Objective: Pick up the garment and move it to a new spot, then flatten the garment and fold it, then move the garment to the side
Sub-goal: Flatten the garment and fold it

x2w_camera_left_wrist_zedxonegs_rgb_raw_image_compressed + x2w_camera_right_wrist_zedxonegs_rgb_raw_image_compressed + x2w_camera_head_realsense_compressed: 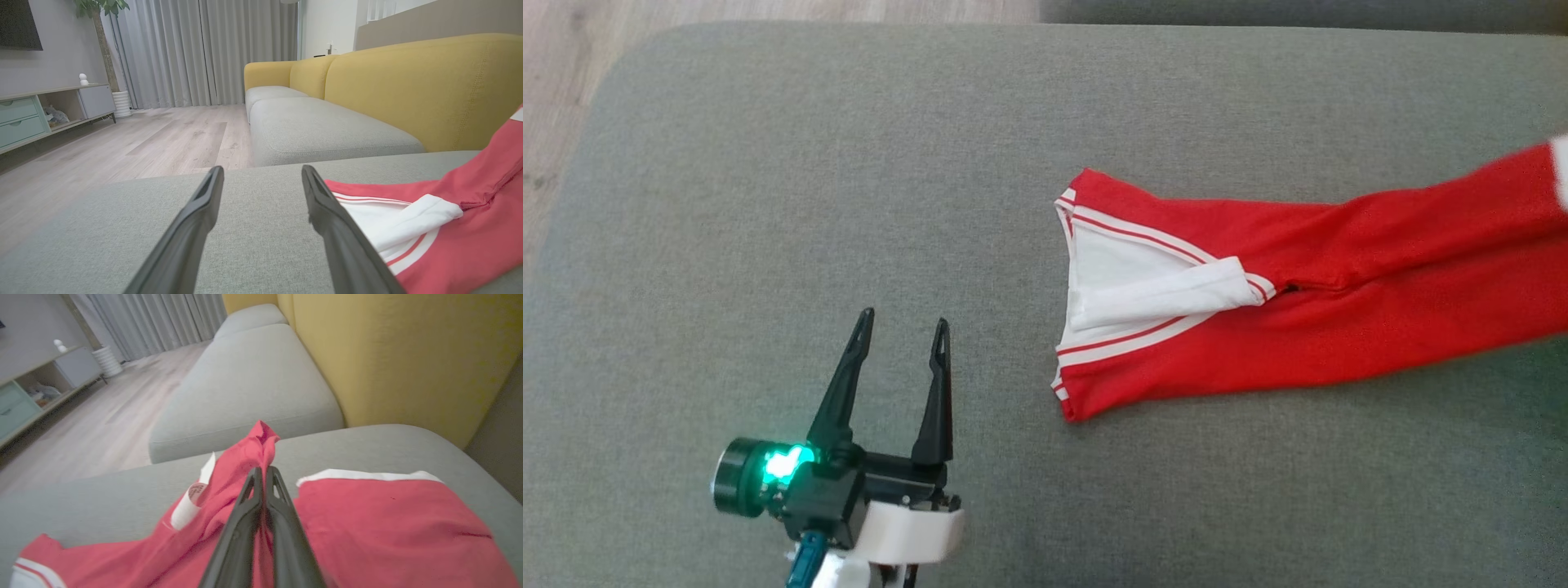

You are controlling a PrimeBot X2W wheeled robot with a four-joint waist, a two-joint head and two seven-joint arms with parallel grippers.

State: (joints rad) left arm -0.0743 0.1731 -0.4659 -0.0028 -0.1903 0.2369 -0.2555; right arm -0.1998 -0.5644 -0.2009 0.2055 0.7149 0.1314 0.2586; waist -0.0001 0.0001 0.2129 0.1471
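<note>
The garment (pixel 1298 310) is red with white trim and red stripes, stretched across the grey cushion (pixel 849 204) toward the right edge of the head view. Its white-trimmed end points left. My left gripper (pixel 905 325) stands open over bare cushion, to the left of the garment and apart from it; in the left wrist view the left gripper (pixel 262 173) has the garment (pixel 449 228) beside its right finger. My right gripper (pixel 263 470) is shut on a pinched-up fold of the garment (pixel 261 445), which rises in a peak between the fingertips.
A yellow sofa back (pixel 408 90) and a second grey seat cushion (pixel 318 130) lie beyond the cushion's far edge. Wooden floor (pixel 122 139) and a low cabinet (pixel 41 110) are off to the left. A white label (pixel 192 498) hangs from the garment.
</note>
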